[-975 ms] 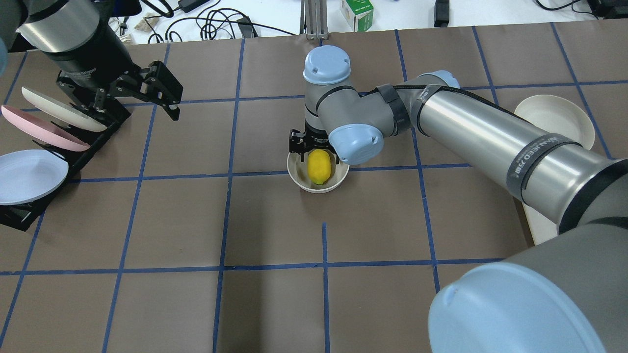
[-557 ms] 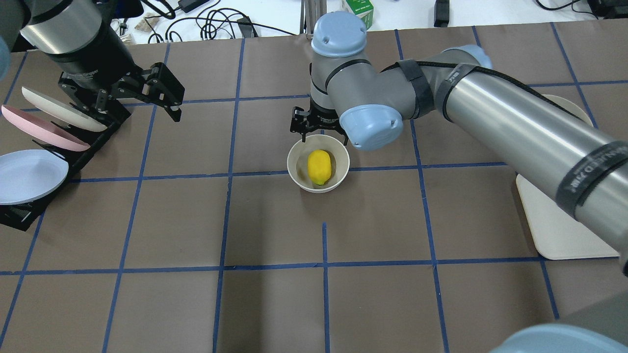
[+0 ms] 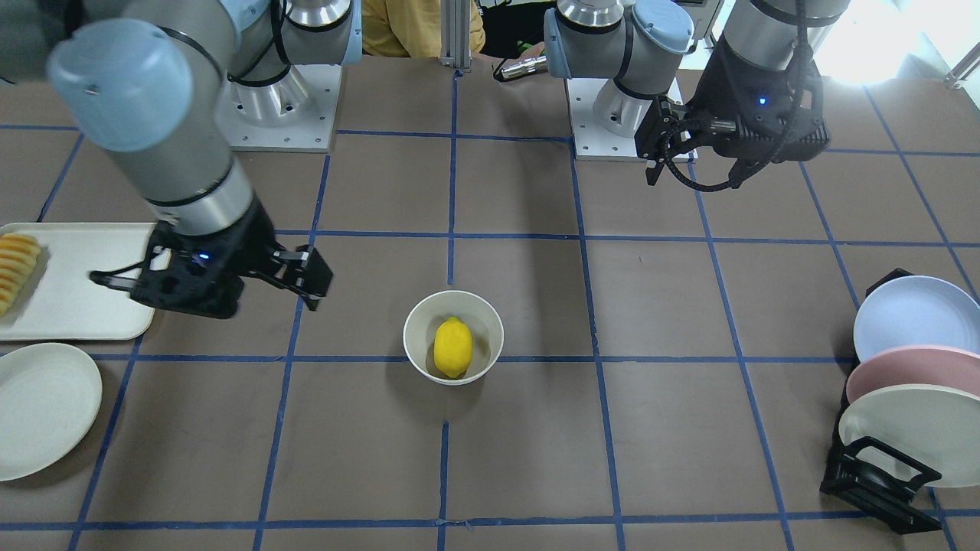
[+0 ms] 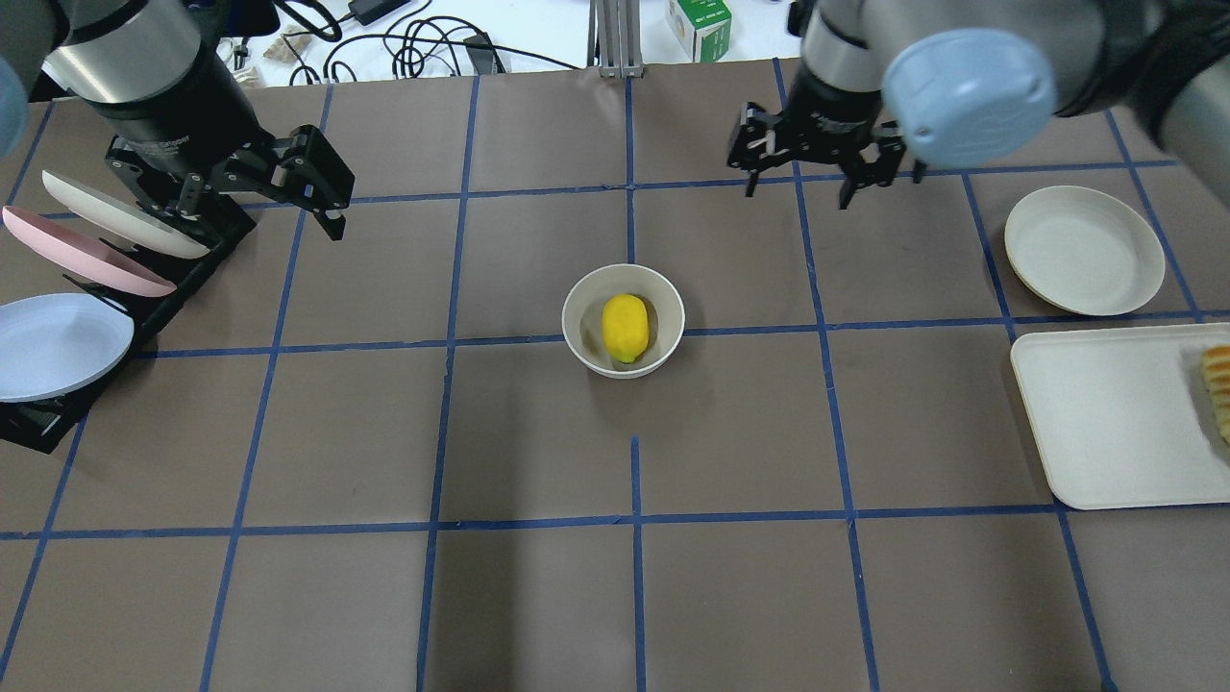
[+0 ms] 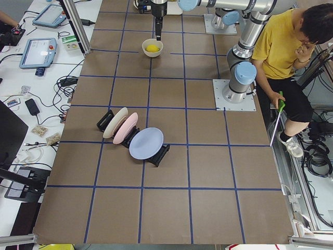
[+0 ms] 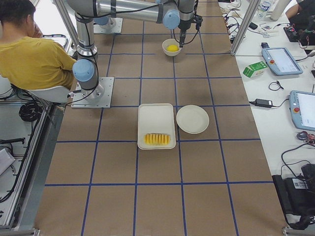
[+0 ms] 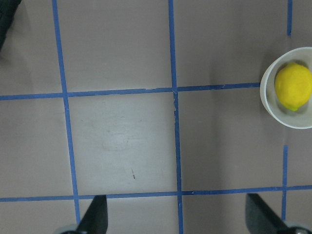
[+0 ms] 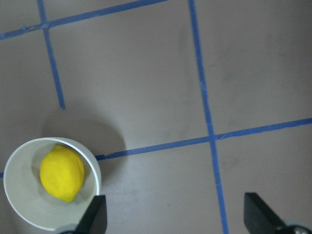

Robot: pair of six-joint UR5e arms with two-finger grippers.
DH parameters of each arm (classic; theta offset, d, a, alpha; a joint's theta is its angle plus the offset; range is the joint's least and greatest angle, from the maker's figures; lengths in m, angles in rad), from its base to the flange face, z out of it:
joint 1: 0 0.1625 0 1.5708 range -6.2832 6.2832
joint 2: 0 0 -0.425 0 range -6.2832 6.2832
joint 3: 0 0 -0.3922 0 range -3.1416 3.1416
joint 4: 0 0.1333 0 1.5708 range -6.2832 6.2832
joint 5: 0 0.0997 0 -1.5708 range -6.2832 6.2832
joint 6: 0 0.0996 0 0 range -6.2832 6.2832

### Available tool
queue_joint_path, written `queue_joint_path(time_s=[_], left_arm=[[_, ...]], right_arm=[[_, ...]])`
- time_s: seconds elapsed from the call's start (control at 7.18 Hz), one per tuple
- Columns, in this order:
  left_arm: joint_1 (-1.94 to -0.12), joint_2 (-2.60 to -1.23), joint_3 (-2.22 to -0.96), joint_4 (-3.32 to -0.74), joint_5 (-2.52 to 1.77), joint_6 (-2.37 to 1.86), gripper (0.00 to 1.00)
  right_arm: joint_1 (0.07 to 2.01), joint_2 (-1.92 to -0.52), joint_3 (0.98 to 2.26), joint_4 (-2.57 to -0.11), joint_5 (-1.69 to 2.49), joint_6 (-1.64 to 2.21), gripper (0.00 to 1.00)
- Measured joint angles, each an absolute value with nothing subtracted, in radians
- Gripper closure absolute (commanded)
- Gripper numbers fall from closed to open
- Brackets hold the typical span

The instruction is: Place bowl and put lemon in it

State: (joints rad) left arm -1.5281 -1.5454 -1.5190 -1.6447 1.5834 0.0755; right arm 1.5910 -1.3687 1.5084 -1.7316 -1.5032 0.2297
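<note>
Lemon point(image 4: 625, 328) inside bowl point(image 4: 579, 335) on table point(image 4: 538, 596).

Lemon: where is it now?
In the overhead view the lemon lies inside the bowl, near the centre of the table, where the bowl sits on a blue tape line.

- Brown table surface point(image 4: 538, 596), divided into squares by blue tape lines.
- Flat off-white round plate point(image 4: 1084, 250), lying just beside the far edge of the tray, apart from it.
- Off-white rectangular tray point(image 4: 1105, 423) with rounded corners.
- Ridged yellow-orange sliced food point(image 4: 1218, 392), laid in a row at one end of the tray.
- Black plate rack point(image 4: 183, 279) holding three tilted plates: off-white point(image 4: 115, 216), pink point(image 4: 86, 255), pale blue point(image 4: 58, 346).
- Green-and-white carton point(image 4: 699, 26) and black cables point(image 4: 413, 48) on the white bench beyond the table.
- Person in a yellow shirt point(image 5: 283, 47), seated beside the table.
</note>
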Motion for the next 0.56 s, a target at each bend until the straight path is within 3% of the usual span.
queue_joint_path(time_s=[0.56], left_arm=[[-1.52,-1.555,-1.5,-1.644,1.554,0.077,0.0]], right_arm=[[1.517,-1.556,1.529,-1.581,-1.498,0.215,0.0]])
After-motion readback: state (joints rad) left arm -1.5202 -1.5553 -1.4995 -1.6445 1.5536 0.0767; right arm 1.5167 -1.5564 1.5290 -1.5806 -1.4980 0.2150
